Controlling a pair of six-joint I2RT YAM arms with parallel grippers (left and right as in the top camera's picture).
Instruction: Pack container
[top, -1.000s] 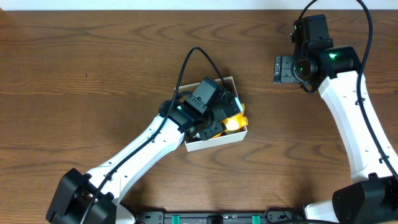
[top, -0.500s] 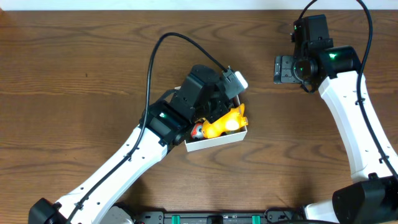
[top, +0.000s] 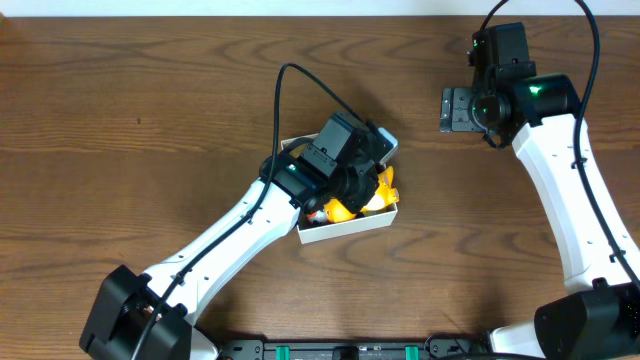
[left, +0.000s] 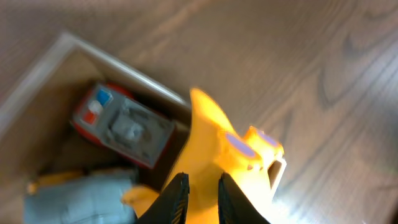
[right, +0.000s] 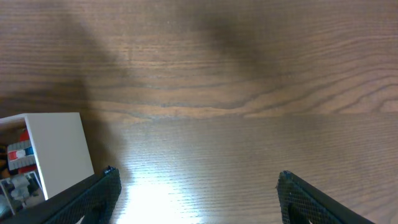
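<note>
The container (top: 350, 228), a white-walled square box with a brown inside, sits mid-table. My left gripper (top: 352, 186) is above it. In the left wrist view its fingers (left: 204, 199) are nearly together over a yellow toy (left: 217, 143) that leans over the box's right rim (left: 93, 53); the toy also shows in the overhead view (top: 387, 185). A red and grey toy car (left: 121, 124) and a grey-blue toy (left: 81, 196) lie inside. My right gripper (top: 460, 110) hovers open and empty at the back right, its fingers (right: 199, 199) wide apart over bare wood.
The right wrist view shows the container's white wall (right: 56, 146) at its left edge, with the red toy (right: 22, 152) inside. The left arm's black cable (top: 300, 85) arcs over the table behind the box.
My left wrist rose and swung left half a second ago, then came back down over the box. The yellow toy has stayed in place. The right arm has not moved.
</note>
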